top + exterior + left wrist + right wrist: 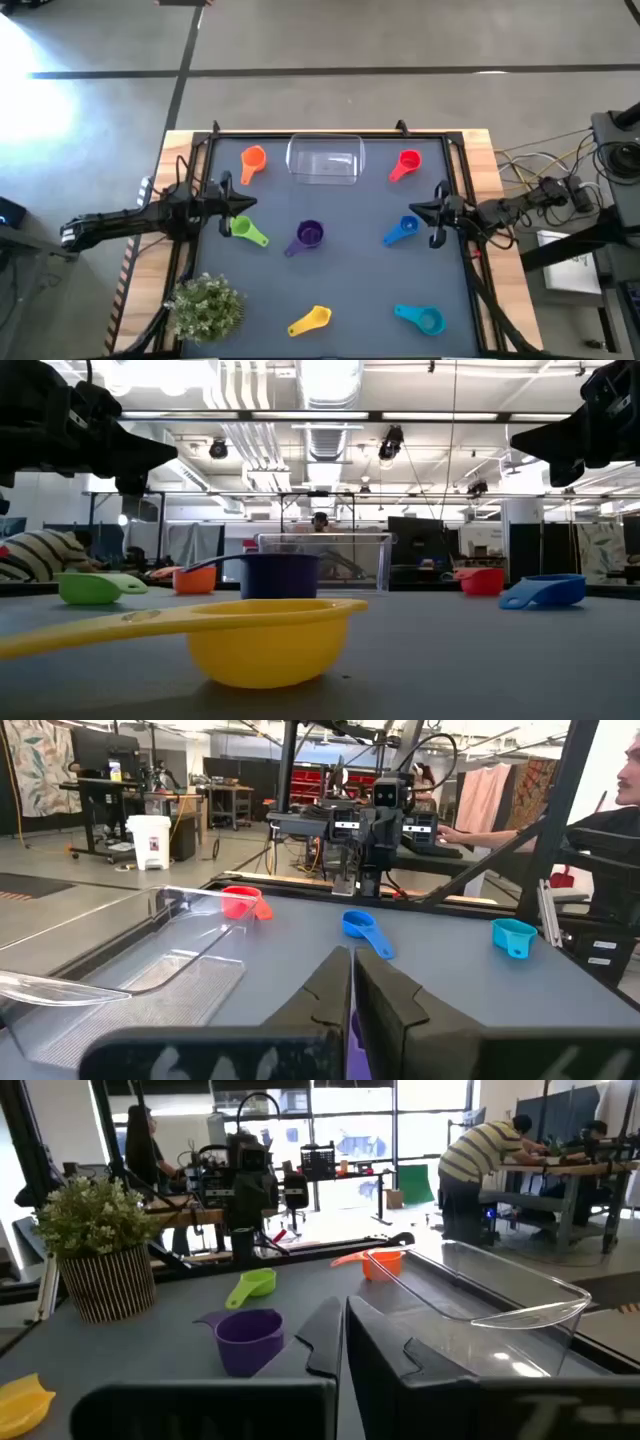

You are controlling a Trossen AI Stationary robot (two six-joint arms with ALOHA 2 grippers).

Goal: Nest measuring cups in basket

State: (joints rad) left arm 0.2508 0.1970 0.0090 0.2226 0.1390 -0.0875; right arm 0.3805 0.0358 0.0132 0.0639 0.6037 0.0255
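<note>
Two arms hover at the sides of a grey table (330,290), seven cups spread around a clear basket (325,160).

The basket sits empty at the far middle of the table, ahead of and between the two grippers. The potted plant (207,306) stands at the near corner on the left arm's side. The left gripper (240,203) hangs above the table with its fingers together, the green cup (247,230) just beside it, the orange cup (252,160) beyond it next to the basket, and the purple cup (308,236) further inward. The right gripper (432,212) also has its fingers together, the blue cup (403,230) just inward of it and the red cup (407,163) farther off by the basket. The yellow cup (312,320) and teal cup (422,318) lie near the front edge, well apart from both grippers.
</note>
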